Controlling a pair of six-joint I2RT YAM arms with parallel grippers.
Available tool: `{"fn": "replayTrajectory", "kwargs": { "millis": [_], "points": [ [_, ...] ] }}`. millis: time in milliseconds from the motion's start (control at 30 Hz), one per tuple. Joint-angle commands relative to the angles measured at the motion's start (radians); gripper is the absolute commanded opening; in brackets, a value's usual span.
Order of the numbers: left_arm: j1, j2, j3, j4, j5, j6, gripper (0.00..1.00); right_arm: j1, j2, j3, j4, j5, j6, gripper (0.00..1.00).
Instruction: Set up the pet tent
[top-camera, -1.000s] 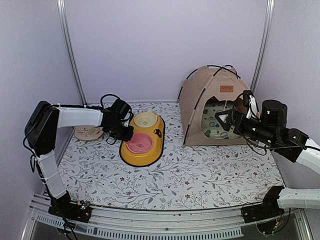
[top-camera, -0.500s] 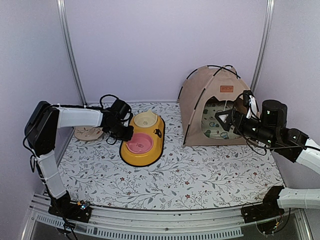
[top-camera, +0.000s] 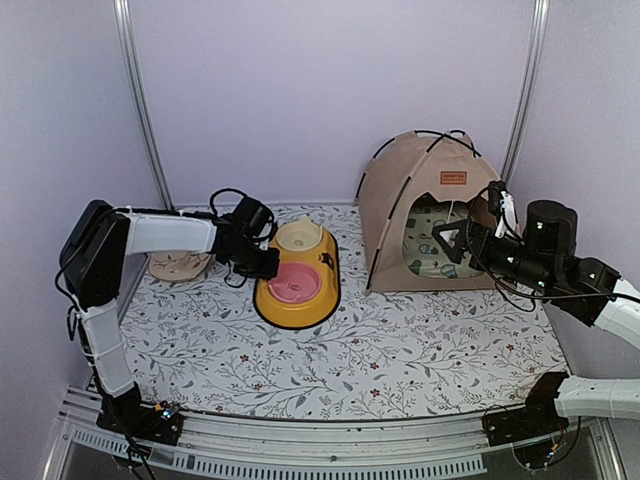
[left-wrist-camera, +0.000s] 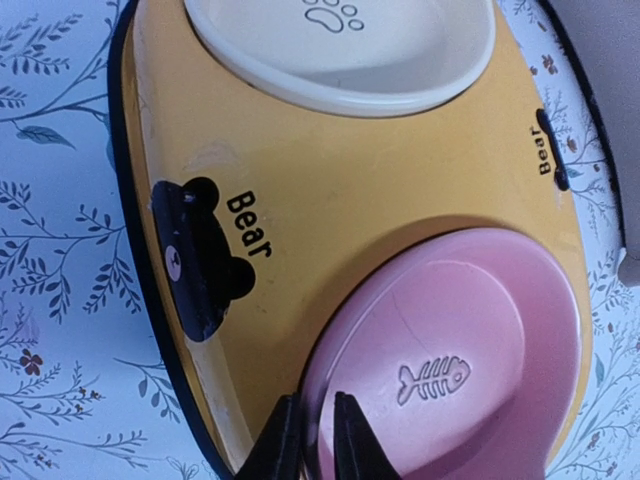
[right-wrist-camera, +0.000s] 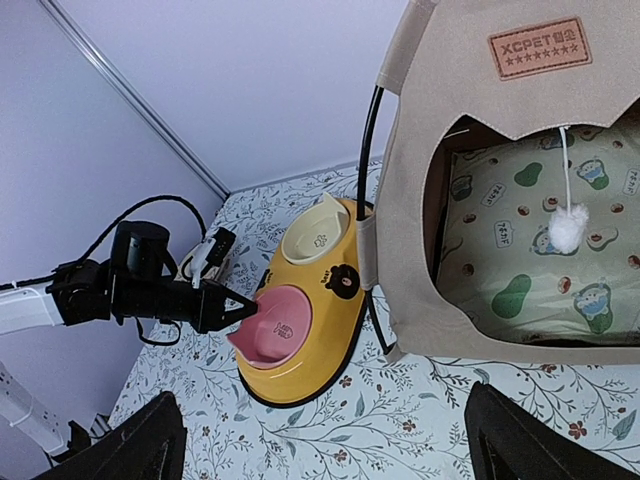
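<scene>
Left gripper (left-wrist-camera: 310, 440) pinches the yellow double-bowl feeder (left-wrist-camera: 330, 190) at its rim; right gripper (top-camera: 447, 240) gapes before the standing pet tent (top-camera: 420, 180), mat (right-wrist-camera: 510, 240) inside; only the feeder seemingly remains.

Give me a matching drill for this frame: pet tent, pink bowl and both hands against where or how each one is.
Things:
1. pet tent
2. pink bowl
3. left hand
4. right hand

Place or state:
A. open, facing the tent's doorway
B. sits in the near well of the yellow feeder
C. shut on a dish rim
D. standing upright at far right

Pairs: 1-D, 2-B, 3-C, 4-A
</scene>
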Motion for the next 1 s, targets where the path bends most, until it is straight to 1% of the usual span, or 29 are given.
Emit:
{"fn": "replayTrajectory", "kwargs": {
  "millis": [0,133,200,467,967],
  "points": [
    [-0.032,0.029,0.038,0.044,0.044,-0.021,0.14,0.000,-0.008,0.007,-0.007,0.012,0.004,0.99],
    [-0.029,0.036,0.067,0.040,0.019,-0.006,0.14,0.000,0.000,0.012,-0.005,0.005,0.003,0.99],
    [-0.025,0.080,0.085,0.034,0.010,0.002,0.14,0.001,0.001,0.013,-0.008,0.005,0.003,0.99],
    [-0.010,0.131,0.149,0.020,0.021,0.012,0.15,0.000,-0.008,0.018,-0.023,0.008,0.002,0.99],
    [0.021,0.208,0.221,0.014,0.028,0.033,0.14,0.000,-0.011,0.036,-0.053,0.013,0.001,0.99]
  ]
}}
